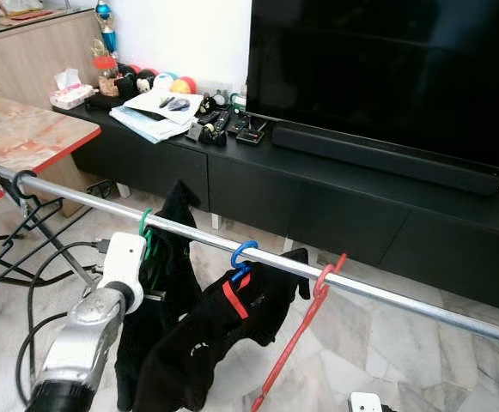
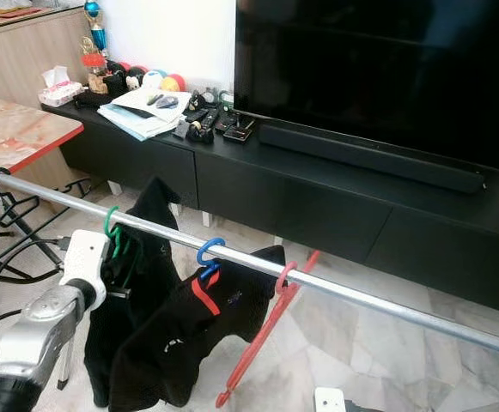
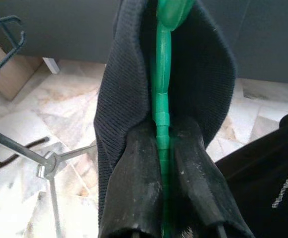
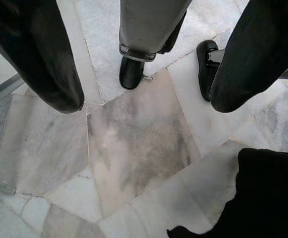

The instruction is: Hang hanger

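A silver rail (image 1: 386, 296) runs across in front of me. A green hanger (image 3: 162, 124) carrying a black garment (image 3: 121, 99) has its hook over the rail (image 1: 145, 225). My left gripper (image 3: 162, 168) is shut on the hanger's green stem just below the rail, and both black fingers (image 3: 134, 193) press against it. The left arm's white wrist (image 1: 124, 257) reaches up to it. Pointing down at the marble floor, my right gripper (image 4: 144, 99) is open and holds nothing. A blue hanger (image 1: 242, 253) with a black garment (image 1: 223, 335) and a bare red hanger (image 1: 305, 330) also hang on the rail.
A black TV console (image 1: 318, 197) with a large TV (image 1: 386, 69) stands behind the rail. To the left is a red-edged table (image 1: 26, 137), with cables (image 1: 43, 266) on the floor below. A black hanger (image 1: 21, 184) sits at the rail's left end. The rack's leg and foot (image 4: 131, 72) stand near the right gripper.
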`<state>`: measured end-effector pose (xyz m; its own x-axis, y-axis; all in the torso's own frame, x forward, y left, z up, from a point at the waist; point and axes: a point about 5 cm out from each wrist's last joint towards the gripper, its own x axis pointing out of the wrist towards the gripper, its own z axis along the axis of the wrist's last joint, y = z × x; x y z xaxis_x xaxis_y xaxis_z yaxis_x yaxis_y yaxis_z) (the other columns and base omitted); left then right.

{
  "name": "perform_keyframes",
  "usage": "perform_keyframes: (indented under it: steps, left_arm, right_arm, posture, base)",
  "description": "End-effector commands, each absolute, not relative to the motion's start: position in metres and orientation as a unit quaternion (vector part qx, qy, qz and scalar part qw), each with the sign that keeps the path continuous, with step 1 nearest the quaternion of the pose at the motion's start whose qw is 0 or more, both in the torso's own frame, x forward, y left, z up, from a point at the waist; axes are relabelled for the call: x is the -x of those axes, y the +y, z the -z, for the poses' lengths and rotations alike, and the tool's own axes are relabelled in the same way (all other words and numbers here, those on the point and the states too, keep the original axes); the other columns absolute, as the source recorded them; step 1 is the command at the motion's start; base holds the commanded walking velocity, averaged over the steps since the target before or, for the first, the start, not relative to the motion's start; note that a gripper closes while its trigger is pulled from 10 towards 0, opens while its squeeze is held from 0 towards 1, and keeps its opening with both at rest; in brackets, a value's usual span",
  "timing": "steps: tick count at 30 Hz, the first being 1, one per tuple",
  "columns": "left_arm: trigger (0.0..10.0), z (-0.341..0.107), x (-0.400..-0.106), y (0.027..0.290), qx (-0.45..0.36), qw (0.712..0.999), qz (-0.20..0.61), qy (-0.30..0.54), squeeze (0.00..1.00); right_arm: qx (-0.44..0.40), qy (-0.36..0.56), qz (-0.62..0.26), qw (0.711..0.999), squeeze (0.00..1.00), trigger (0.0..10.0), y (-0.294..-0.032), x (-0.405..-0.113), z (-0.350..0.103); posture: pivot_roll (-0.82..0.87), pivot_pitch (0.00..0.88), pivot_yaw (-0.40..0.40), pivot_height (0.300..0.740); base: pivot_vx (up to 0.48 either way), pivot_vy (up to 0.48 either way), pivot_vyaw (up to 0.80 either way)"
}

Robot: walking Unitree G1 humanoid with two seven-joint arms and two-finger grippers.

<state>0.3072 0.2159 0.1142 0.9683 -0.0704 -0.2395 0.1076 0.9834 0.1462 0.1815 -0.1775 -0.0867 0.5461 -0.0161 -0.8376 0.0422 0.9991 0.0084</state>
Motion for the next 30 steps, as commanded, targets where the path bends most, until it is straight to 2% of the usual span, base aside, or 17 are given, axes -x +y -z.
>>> perform_keyframes:
  steps: [1, 2, 3, 4, 12, 23, 30]
  left_arm:
    - [1.7, -0.123, -0.302, 0.215, -0.102, 0.988, 0.056, 0.099, 0.0]
    - [7.3, -0.119, -0.297, 0.216, -0.107, 0.987, 0.056, 0.105, 0.0]
    - [7.3, -0.119, -0.297, 0.216, -0.107, 0.987, 0.056, 0.105, 0.0]
    - [10.0, -0.113, -0.291, 0.218, -0.108, 0.986, 0.05, 0.116, 0.0]
    - [10.0, -0.092, -0.274, 0.22, -0.136, 0.979, 0.03, 0.148, 0.0]
    - [10.0, -0.082, -0.27, 0.212, -0.116, 0.98, 0.017, 0.163, 0.0]
    - [10.0, -0.081, -0.269, 0.21, -0.113, 0.98, 0.016, 0.164, 0.0]
  right_arm:
    - [-0.013, 0.482, 0.021, 0.876, 0.0, 10.0, -0.179, -0.176, 0.089]
    - [-0.013, 0.482, 0.022, 0.876, 0.0, 10.0, -0.179, -0.176, 0.089]
    - [-0.013, 0.482, 0.022, 0.876, 0.0, 10.0, -0.179, -0.176, 0.089]
    - [-0.013, 0.483, 0.022, 0.875, 0.0, 10.0, -0.179, -0.175, 0.089]
    - [-0.012, 0.484, 0.023, 0.874, 0.0, 10.0, -0.181, -0.173, 0.09]
    - [-0.013, 0.482, 0.029, 0.876, 0.0, 10.0, -0.181, -0.173, 0.09]
    - [-0.018, 0.481, 0.033, 0.876, 0.0, 10.0, -0.182, -0.173, 0.09]
  posture:
    - [0.17, 0.009, 0.0, 0.74]
    - [0.17, 0.009, 0.001, 0.74]
    - [0.17, 0.009, 0.001, 0.74]
    - [0.17, 0.009, 0.001, 0.74]
    - [0.17, 0.003, 0.001, 0.74]
    - [0.16, 0.0, 0.006, 0.74]
    - [0.16, 0.0, 0.007, 0.74]
  base:
    - [0.0, 0.0, 0.0]
    - [0.0, 0.0, 0.0]
    - [0.0, 0.0, 0.0]
    - [0.0, 0.0, 0.0]
    - [0.0, 0.0, 0.0]
    - [0.0, 0.0, 0.0]
    - [0.0, 0.457, 0.0]
